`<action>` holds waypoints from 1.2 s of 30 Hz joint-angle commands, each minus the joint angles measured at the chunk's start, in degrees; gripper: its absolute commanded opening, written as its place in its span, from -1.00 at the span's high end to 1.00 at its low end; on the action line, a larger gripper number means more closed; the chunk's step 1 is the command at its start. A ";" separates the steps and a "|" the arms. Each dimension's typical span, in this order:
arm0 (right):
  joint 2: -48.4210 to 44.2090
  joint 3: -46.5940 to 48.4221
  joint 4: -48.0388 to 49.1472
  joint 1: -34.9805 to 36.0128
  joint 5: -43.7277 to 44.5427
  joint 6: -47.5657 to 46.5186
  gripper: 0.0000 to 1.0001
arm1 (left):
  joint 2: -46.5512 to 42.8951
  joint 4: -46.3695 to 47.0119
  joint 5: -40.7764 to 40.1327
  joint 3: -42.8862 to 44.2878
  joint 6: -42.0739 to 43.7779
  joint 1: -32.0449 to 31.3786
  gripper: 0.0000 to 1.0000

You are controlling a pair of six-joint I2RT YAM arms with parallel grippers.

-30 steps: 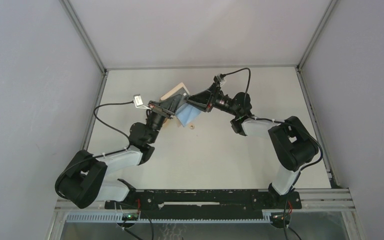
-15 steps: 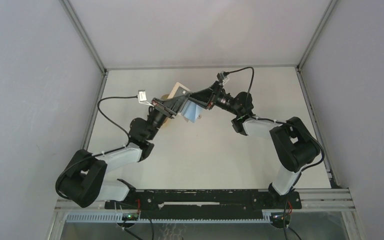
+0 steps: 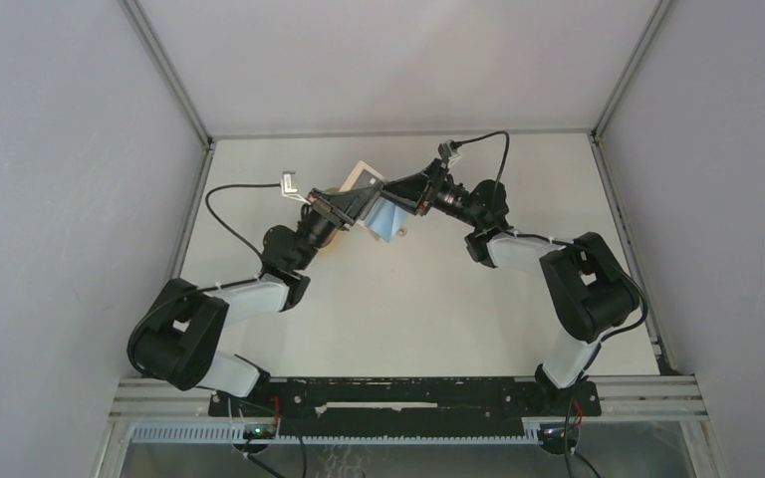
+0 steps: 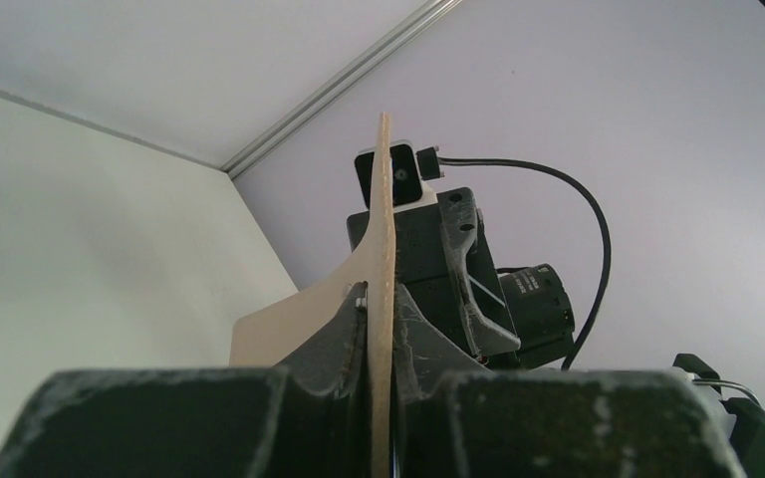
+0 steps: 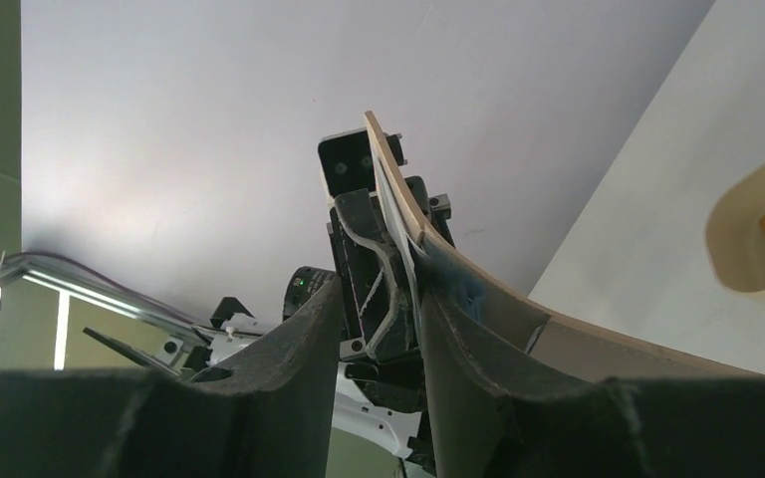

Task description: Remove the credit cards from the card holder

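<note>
The tan card holder (image 3: 364, 177) is held up off the table at the back middle, tilted. My left gripper (image 3: 347, 204) is shut on it; in the left wrist view the holder (image 4: 383, 199) stands edge-on, pinched between the jaws of that gripper (image 4: 379, 299). Light blue credit cards (image 3: 388, 221) stick out of the holder's lower right side. My right gripper (image 3: 398, 199) meets it from the right. In the right wrist view that gripper (image 5: 379, 289) has its jaws apart, with one finger lying against the holder (image 5: 598, 344) beside a blue card (image 5: 458, 284).
An oval tan tray (image 5: 727, 259) with a raised rim lies on the table below the held holder, with something yellowish in it. In the top view it is mostly hidden under my left arm. Grey walls close in the white table on three sides.
Both grippers, the holder and the blue cards have shifted a little toward the back right. The left arm reaches about as far forward as before.
</note>
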 commanded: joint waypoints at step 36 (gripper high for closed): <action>4.38 5.59 12.42 -0.47 -4.86 2.78 0.18 | -1.89 -12.58 18.44 7.53 2.26 1.56 -1.00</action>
